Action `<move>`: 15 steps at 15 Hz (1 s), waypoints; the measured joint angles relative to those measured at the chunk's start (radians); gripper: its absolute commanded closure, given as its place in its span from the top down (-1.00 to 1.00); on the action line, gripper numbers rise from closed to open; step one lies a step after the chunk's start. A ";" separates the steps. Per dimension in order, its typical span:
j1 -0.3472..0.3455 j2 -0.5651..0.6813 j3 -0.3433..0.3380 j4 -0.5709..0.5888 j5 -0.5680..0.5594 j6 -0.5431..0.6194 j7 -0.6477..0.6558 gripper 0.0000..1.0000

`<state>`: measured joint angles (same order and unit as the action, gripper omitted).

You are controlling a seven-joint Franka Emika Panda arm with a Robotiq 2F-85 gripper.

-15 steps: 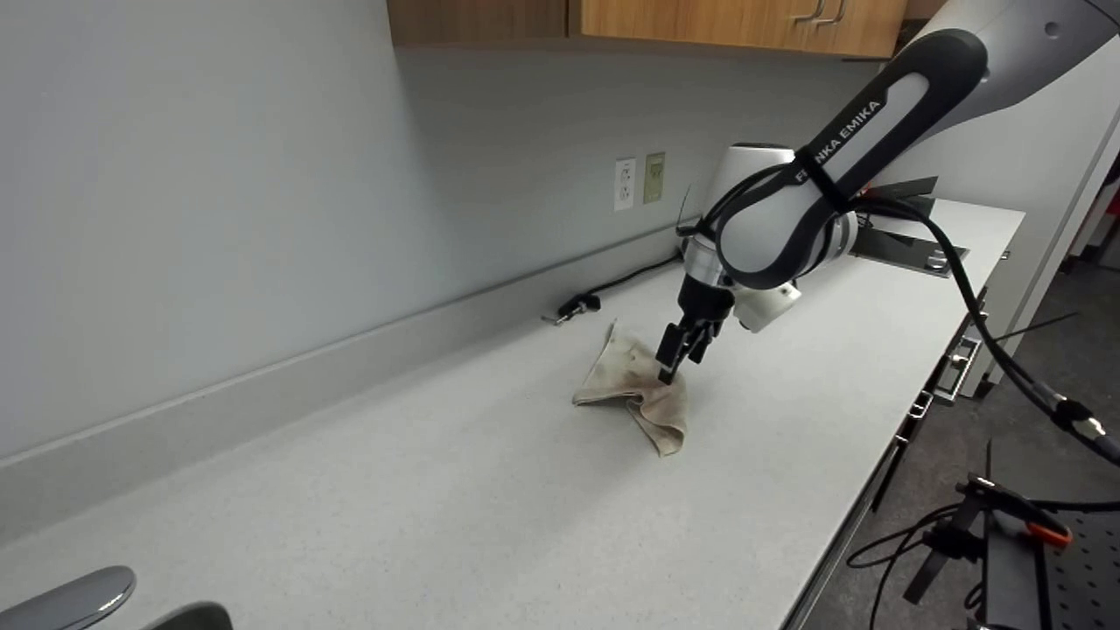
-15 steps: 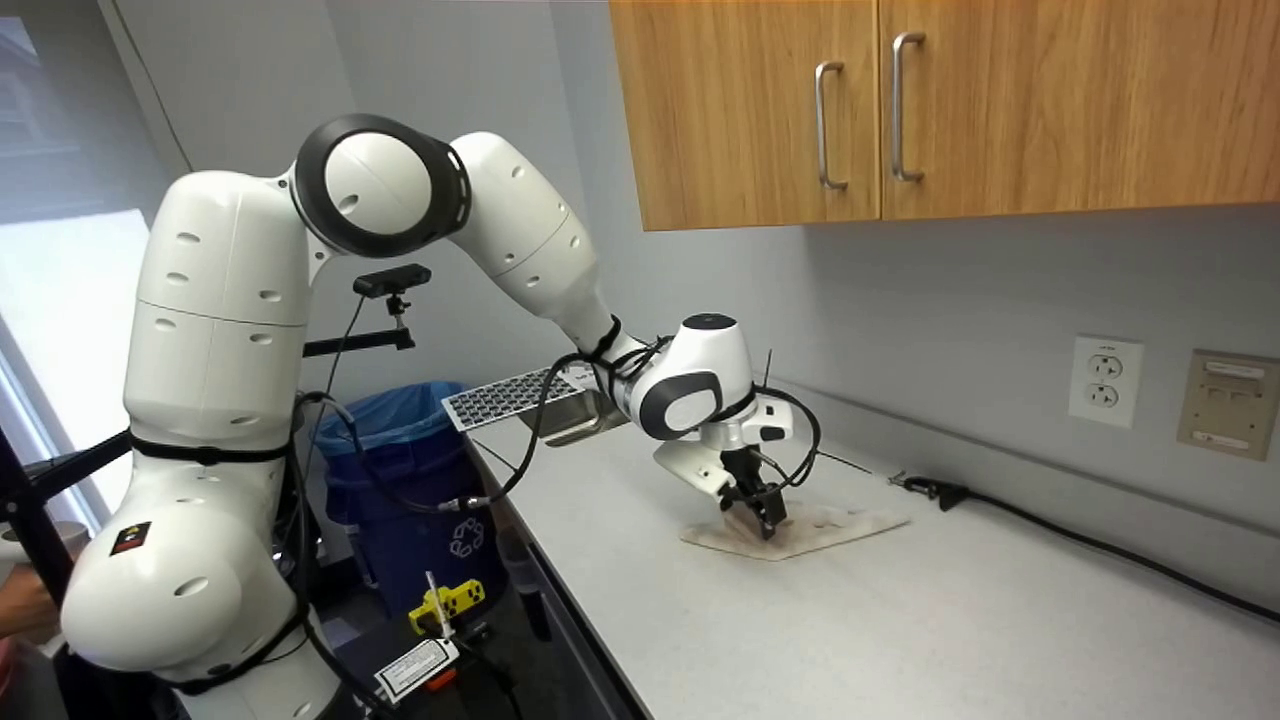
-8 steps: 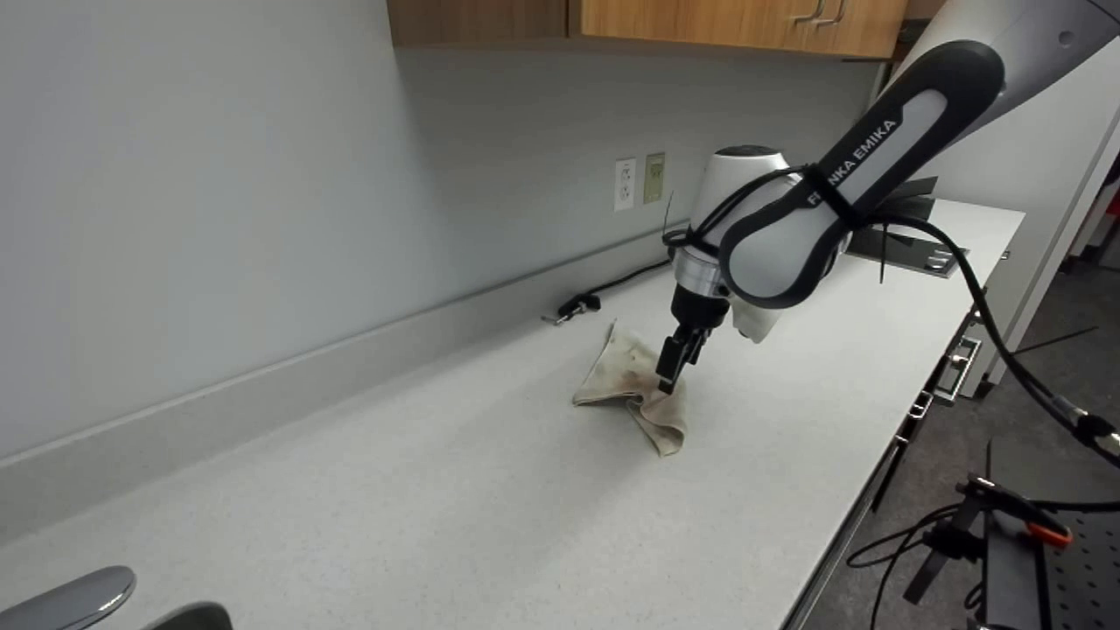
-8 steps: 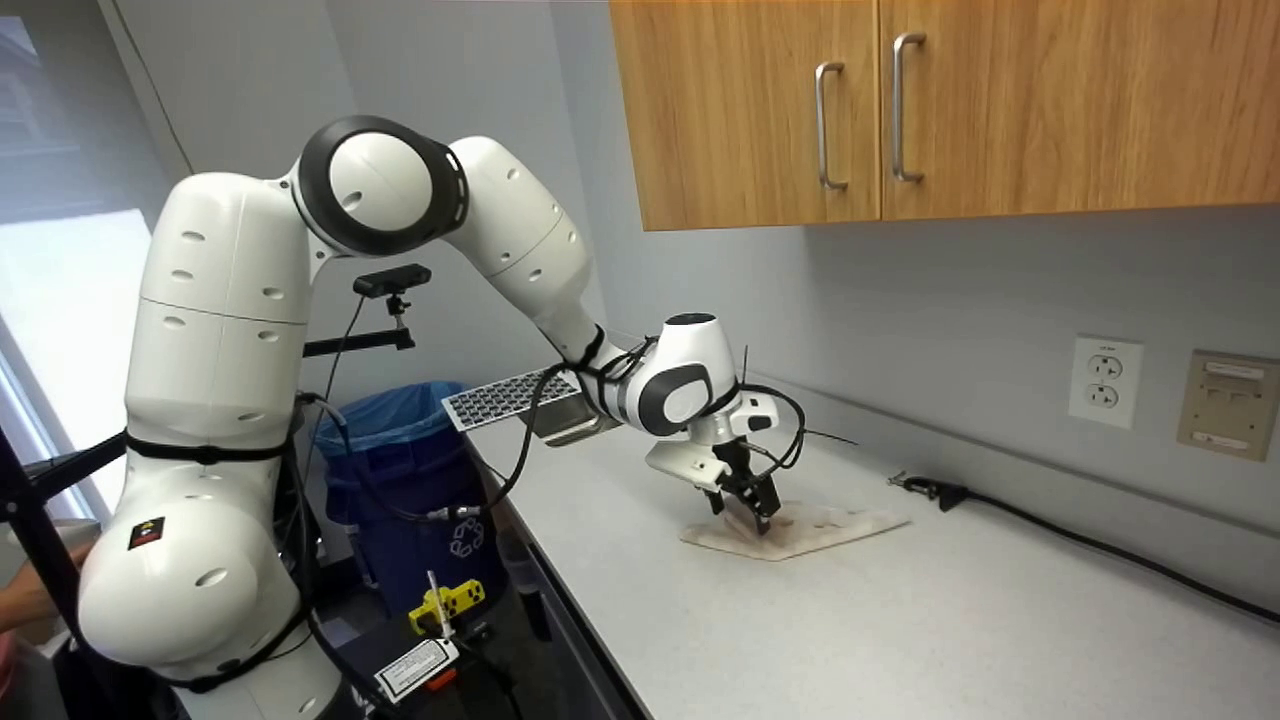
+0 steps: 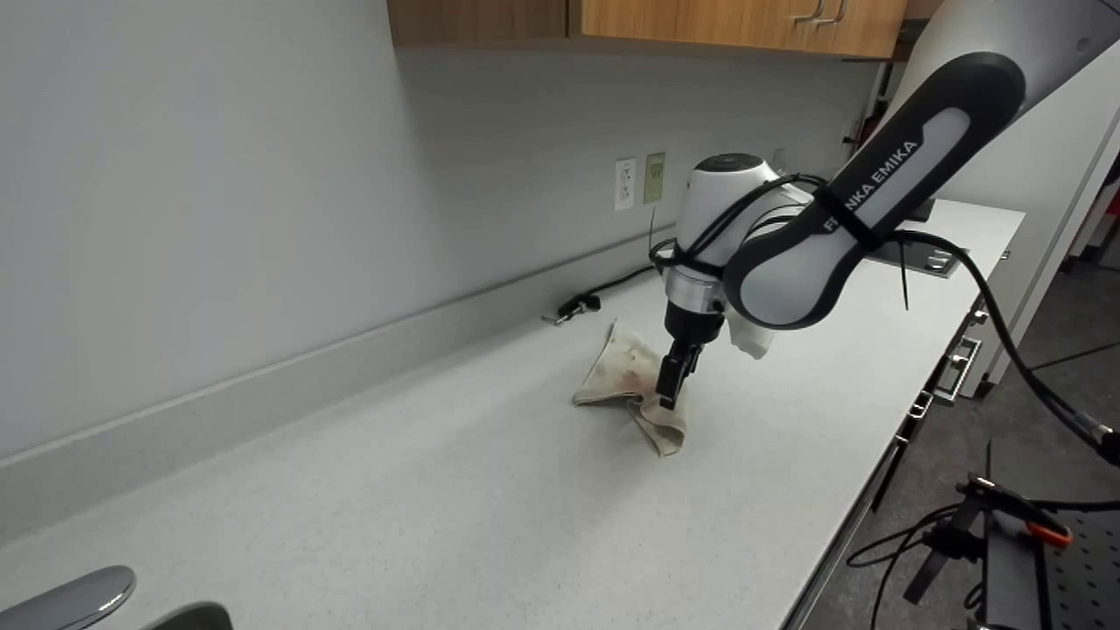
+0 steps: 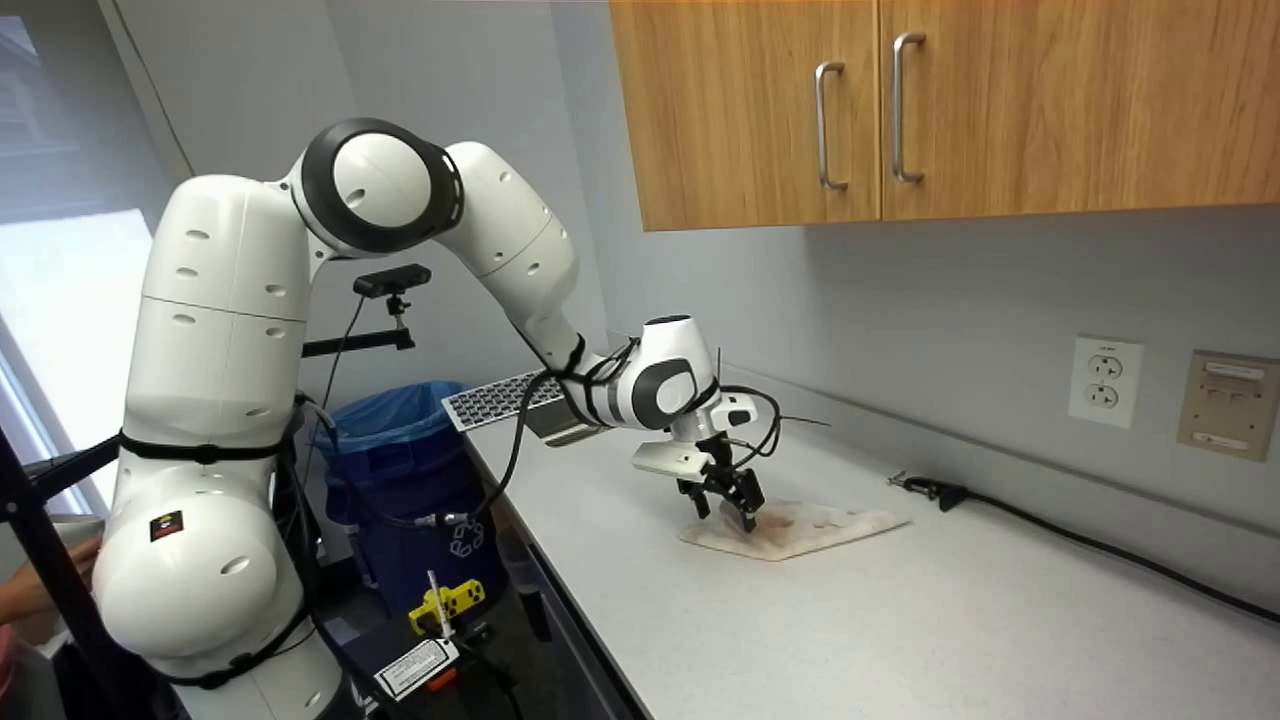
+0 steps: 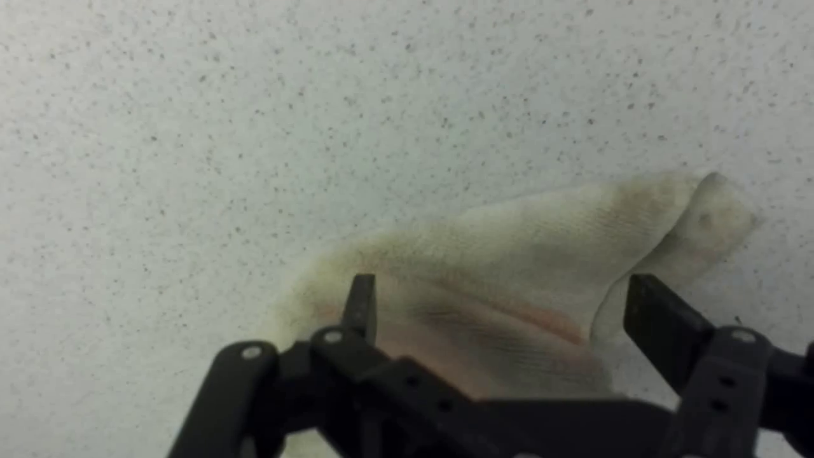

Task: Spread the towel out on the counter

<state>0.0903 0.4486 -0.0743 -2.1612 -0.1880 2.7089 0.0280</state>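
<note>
Forearm (image 6: 525,250) aslant over the counter (image 6: 800,640), claw (image 7: 501,289) downward above the towel (image 6: 835,525), fingers (image 7: 661,324) wide apart.

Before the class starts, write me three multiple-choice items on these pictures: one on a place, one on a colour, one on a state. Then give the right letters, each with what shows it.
1) Where does the towel lie?
A) on the floor
B) on the counter
C) over a cabinet handle

2) What colour is the bin?
A) yellow
B) red
C) blue

3) How does the gripper stand?
A) open
B) shut
C) out of every view

Right letters:
1) B, since both exterior views show the cloth lying on that pale surface.
2) C, since its side looks dark blue in an exterior view.
3) A, since the wrist view shows its fingers well apart.
</note>
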 measured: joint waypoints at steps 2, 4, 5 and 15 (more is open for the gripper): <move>0.013 0.000 -0.001 -0.004 -0.010 -0.012 0.020 1.00; 0.026 0.000 -0.001 -0.011 -0.014 -0.027 0.038 1.00; 0.034 0.000 -0.001 -0.014 -0.015 -0.035 0.046 1.00; 0.127 0.028 -0.053 -0.009 -0.180 -0.044 0.179 1.00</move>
<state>0.2173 0.4762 -0.1273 -2.1699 -0.3683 2.6647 0.2068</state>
